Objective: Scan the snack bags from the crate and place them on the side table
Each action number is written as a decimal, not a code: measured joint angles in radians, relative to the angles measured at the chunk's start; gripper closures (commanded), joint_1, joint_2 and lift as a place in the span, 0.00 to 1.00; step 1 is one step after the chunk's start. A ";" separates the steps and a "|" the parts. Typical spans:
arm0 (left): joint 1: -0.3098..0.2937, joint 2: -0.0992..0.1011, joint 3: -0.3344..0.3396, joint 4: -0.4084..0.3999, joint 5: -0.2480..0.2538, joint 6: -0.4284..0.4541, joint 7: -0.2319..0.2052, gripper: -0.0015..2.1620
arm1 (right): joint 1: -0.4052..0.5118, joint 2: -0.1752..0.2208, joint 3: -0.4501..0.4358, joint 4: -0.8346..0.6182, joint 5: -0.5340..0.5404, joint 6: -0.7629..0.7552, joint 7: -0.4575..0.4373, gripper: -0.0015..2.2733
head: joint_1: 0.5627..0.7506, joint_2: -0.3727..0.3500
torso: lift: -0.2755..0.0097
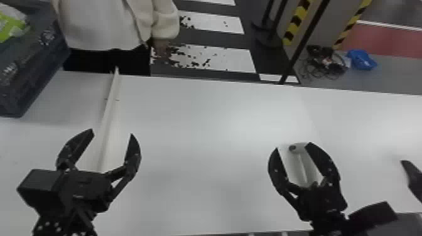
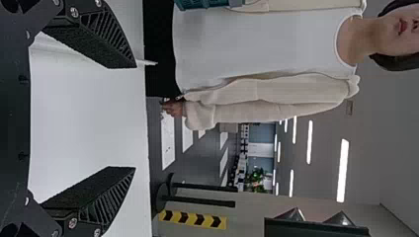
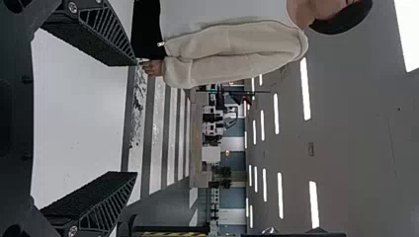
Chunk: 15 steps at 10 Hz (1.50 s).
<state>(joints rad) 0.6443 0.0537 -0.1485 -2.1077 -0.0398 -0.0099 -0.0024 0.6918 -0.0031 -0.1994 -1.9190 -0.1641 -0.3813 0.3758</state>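
My left gripper (image 1: 112, 131) is open over the table's left part, with nothing held; in the left wrist view, the same gripper (image 2: 134, 117) has its fingers wide apart. On the right, my other gripper (image 1: 293, 145) also stands open and empty, and the right wrist view shows that gripper (image 3: 137, 118) with a broad gap. A dark crate (image 1: 28, 69) is held up above the table's far left corner, a green and white snack bag (image 1: 12, 25) at its top. A pale object with a dark round spot (image 1: 300, 166) appears between the right fingers, lower down; whether it is the scanner, I cannot tell.
A raised white strip (image 1: 108, 116) runs front to back across the white table (image 1: 204, 131), passing beneath the left gripper. A black object (image 1: 413, 179) juts in at the right edge. Beyond the far edge are a dark pole (image 1: 301, 47) and a blue bag (image 1: 362, 59) on the floor.
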 measured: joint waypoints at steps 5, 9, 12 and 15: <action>0.000 -0.001 0.001 0.000 0.001 0.002 -0.006 0.07 | -0.001 0.000 0.000 0.000 0.000 0.003 0.000 0.04 | 0.70 0.27 | 0.63; -0.003 -0.003 0.001 0.001 0.002 0.003 -0.004 0.07 | -0.005 0.000 0.001 0.000 0.000 0.023 0.001 0.04 | 0.70 0.27 | 0.63; -0.007 -0.003 0.003 0.000 0.002 0.025 -0.015 0.07 | -0.008 0.000 0.000 0.000 0.006 0.042 0.002 0.04 | 0.70 0.27 | 0.63; -0.012 -0.007 0.047 -0.001 0.035 0.029 -0.021 0.10 | -0.009 0.000 -0.001 0.000 0.010 0.049 0.002 0.04 | 0.70 0.30 | 0.63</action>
<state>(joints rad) 0.6321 0.0471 -0.1012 -2.1082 -0.0051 0.0192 -0.0232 0.6830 -0.0031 -0.2007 -1.9195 -0.1537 -0.3326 0.3774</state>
